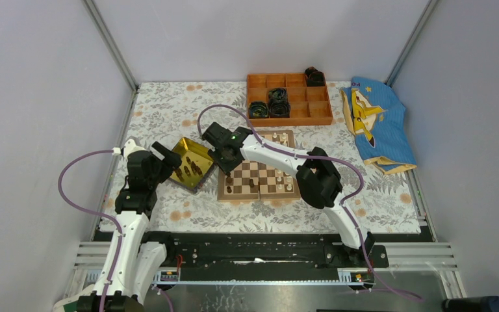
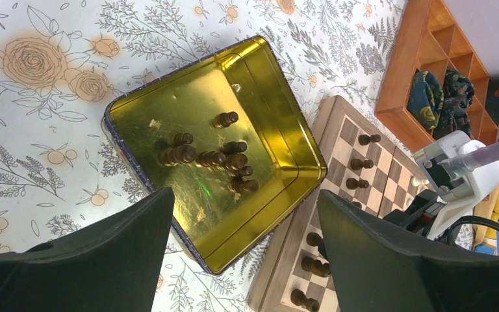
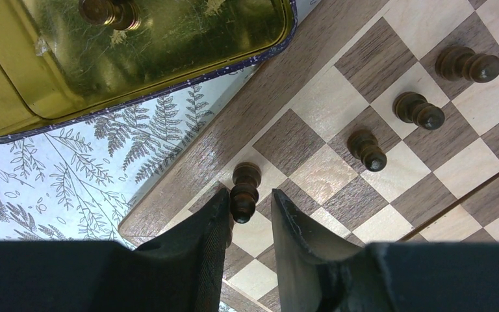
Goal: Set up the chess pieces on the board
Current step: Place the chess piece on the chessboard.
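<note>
- Right tool [image 3: 250,221]: fingers stood narrowly apart, a dark pawn [image 3: 244,192] upright between them on the board [image 3: 328,174], near its edge.
- Left tool [image 2: 243,260]: fingers stood wide apart; just beyond them lay the gold tray [image 2: 169,110] holding dark chessmen [image 2: 211,158].

Board [image 3: 328,101]: wood, slight sheen. Pieces [image 3: 243,188]: dk wood, smooth. Tray [image 2: 279,117]: glossy gold metal. Tablecloth [image 2: 39,149]: matt.

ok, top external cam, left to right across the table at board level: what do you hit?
Open left hand → shiny gold rectangular metal tray → square wooden chessboard with light and dark checks → blue cloth with a yellow cartoon print.
</note>
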You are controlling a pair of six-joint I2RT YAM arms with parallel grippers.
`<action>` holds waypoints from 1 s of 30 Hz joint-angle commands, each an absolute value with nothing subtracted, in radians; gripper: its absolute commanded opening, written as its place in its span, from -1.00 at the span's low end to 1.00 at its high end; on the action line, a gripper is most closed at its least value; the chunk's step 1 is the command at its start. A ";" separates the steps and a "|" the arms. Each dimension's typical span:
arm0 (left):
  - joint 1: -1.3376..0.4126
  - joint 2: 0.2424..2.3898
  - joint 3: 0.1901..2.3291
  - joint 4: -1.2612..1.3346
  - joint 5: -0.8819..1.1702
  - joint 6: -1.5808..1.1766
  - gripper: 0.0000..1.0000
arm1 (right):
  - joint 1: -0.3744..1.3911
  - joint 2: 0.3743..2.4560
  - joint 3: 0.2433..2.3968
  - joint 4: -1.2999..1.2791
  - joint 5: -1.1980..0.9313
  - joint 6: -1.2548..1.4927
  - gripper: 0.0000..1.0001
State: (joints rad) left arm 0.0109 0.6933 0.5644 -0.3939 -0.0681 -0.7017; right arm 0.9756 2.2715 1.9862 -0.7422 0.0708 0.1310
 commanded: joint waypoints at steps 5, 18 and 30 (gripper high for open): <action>0.005 0.687 0.557 -0.350 -0.066 -0.699 0.78 | 0.985 2.205 1.993 -0.730 0.094 0.112 -0.25; 0.005 0.686 0.556 -0.350 -0.070 -0.699 0.79 | 0.985 2.146 2.013 -0.728 0.076 0.114 -0.25; 0.003 0.690 0.556 -0.355 -0.081 -0.699 0.79 | 0.983 1.996 1.876 -0.625 0.125 0.113 -0.25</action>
